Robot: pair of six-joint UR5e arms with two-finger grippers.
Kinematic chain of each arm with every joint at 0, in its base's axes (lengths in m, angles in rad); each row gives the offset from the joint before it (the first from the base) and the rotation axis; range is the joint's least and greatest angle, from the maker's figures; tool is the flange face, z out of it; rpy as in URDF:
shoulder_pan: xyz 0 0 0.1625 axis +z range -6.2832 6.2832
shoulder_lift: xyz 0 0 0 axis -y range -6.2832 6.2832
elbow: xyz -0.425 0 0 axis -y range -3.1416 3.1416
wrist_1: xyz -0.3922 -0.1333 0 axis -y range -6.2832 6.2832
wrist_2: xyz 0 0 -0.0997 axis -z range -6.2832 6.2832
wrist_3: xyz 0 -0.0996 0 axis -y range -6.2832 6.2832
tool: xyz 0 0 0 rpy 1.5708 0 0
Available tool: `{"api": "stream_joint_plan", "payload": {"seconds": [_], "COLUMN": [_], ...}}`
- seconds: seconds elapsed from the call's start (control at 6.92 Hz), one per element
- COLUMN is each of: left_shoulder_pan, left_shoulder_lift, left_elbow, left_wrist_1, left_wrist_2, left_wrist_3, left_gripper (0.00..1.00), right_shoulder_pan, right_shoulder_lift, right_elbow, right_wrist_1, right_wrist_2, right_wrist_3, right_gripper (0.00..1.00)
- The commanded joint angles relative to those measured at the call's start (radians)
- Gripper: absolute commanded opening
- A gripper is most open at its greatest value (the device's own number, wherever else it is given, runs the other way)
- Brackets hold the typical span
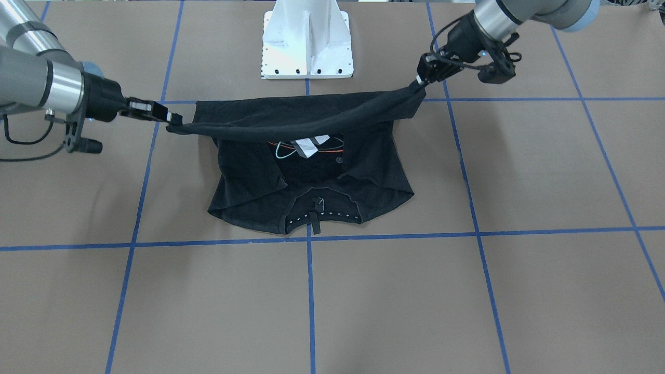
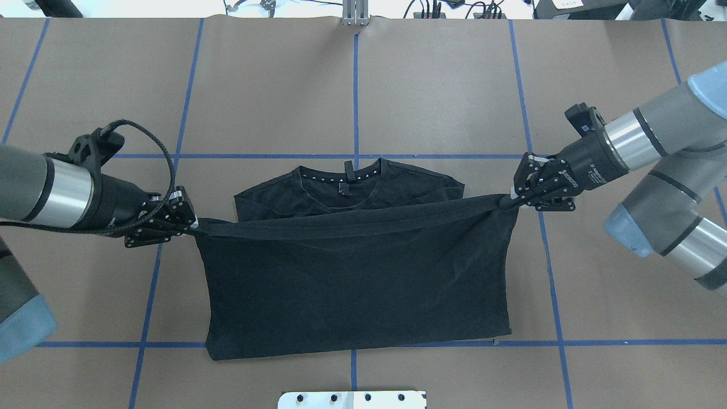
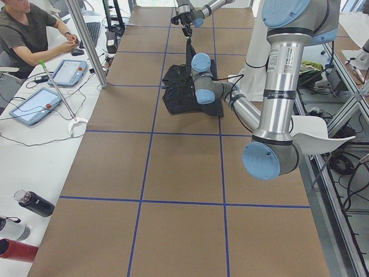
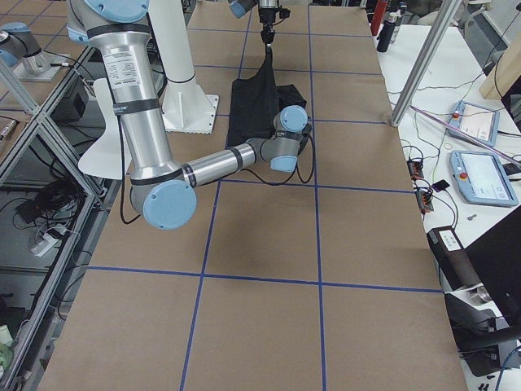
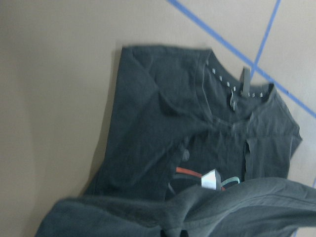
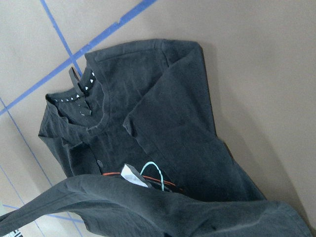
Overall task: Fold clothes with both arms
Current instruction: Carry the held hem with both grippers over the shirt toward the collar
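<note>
The left arm [image 2: 57, 193] and the right arm [image 2: 653, 136] reach in low from opposite sides of the black T-shirt [image 2: 352, 284], which lies between them in the middle of the table. The shirt's shoulders rest flat on the side away from the robot, with both sleeves folded inward over the chest. Its lower part is raised off the surface and doubled back toward the shoulders. The bottom edge [image 2: 352, 218] runs as a taut, slightly sagging band from one gripper to the other, and plain black cloth slopes from it down to a fold lying beside the tape line nearest the robot's base. The left gripper [image 2: 195, 227] is clamped on one corner of that edge and the right gripper [image 2: 505, 203] on the other, jaws pinched tight on the fabric, the left one a little lower in the overhead view. Under the raised band, part of the white, red and teal logo [image 1: 306, 148] shows on the chest. Beyond it is the neckline [image 2: 346, 173], with a row of small white marks and a black loop at its centre. The table [image 2: 443, 85] is covered in brown sheeting crossed by a grid of blue tape lines [image 2: 356, 91]. The white pedestal base [image 1: 307, 41] stands at the robot's edge. Alongside the table a person [image 3: 29, 34] sits at a white bench holding two tablets [image 3: 34, 105] and some bottles [image 3: 34, 203].
</note>
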Motion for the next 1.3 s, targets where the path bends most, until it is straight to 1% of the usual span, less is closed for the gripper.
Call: {"api": "stream_joint_plan", "payload": {"seconds": [0.0,0.14,0.29,0.43,0.58,0.72,1.01,1.16], "left_shoulder_pan": [-0.086,-0.1,-0.101,-0.101,-0.101,-0.101,-0.101,-0.101], "left_shoulder_lift": [-0.104,-0.112,-0.147,-0.158,-0.158,-0.16,-0.16,-0.16], "left_elbow": [0.116,0.156,0.236,0.282,0.299,0.316,0.388,0.405], "left_wrist_1": [-0.002,-0.011,-0.016,-0.016,-0.016,-0.019,-0.095,-0.108], "left_wrist_2": [-0.004,-0.002,0.001,0.004,0.004,0.004,0.004,0.004], "left_wrist_3": [0.008,0.028,0.066,0.084,0.091,0.091,0.091,0.091], "left_gripper": [0.0,0.0,0.0,0.0,0.0,0.0,0.0,0.0], "right_shoulder_pan": [0.008,0.017,0.016,0.014,0.013,0.01,0.007,0.006], "right_shoulder_lift": [0.063,0.063,0.066,0.093,0.123,0.13,0.135,0.135], "right_elbow": [-0.073,-0.077,-0.08,-0.137,-0.199,-0.236,-0.261,-0.268], "right_wrist_1": [-0.003,-0.008,-0.009,-0.008,-0.005,-0.005,-0.006,-0.005], "right_wrist_2": [-0.088,-0.122,-0.162,-0.178,-0.19,-0.213,-0.224,-0.222], "right_wrist_3": [-0.03,-0.041,-0.042,-0.044,-0.044,-0.047,-0.047,-0.045], "right_gripper": [0.0,0.0,0.0,0.0,0.0,0.0,0.0,0.0]}}
